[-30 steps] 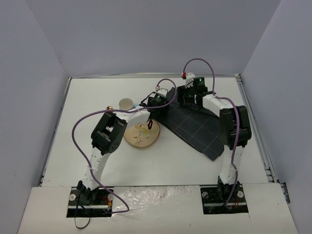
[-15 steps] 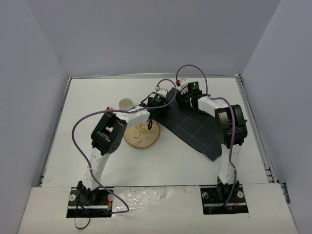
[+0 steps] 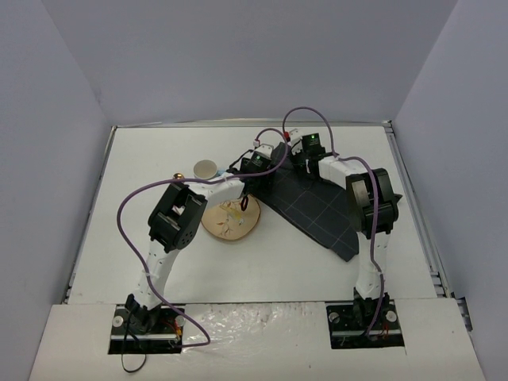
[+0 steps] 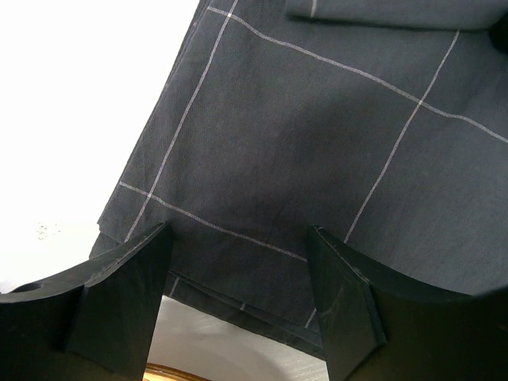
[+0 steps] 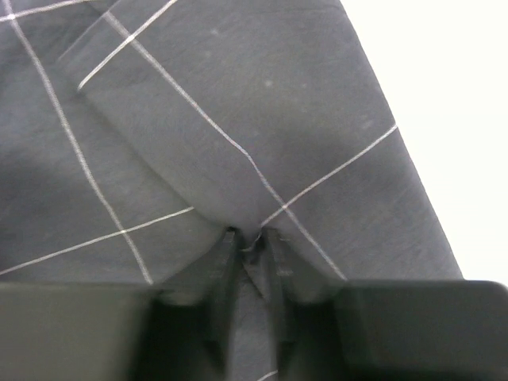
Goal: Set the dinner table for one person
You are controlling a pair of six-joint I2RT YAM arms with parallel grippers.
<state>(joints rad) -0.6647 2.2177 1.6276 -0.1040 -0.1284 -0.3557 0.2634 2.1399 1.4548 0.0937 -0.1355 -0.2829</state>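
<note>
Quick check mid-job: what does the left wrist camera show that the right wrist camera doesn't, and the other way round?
Left wrist only: the left gripper is open, fingers apart over the checked cloth near its layered edge, and a sliver of wooden rim shows at the bottom.
Right wrist only: the right gripper is shut, pinching a fold of the cloth, with a folded-over flap beyond it.
Both: the dark checked cloth lying on the white dinner table.
</note>
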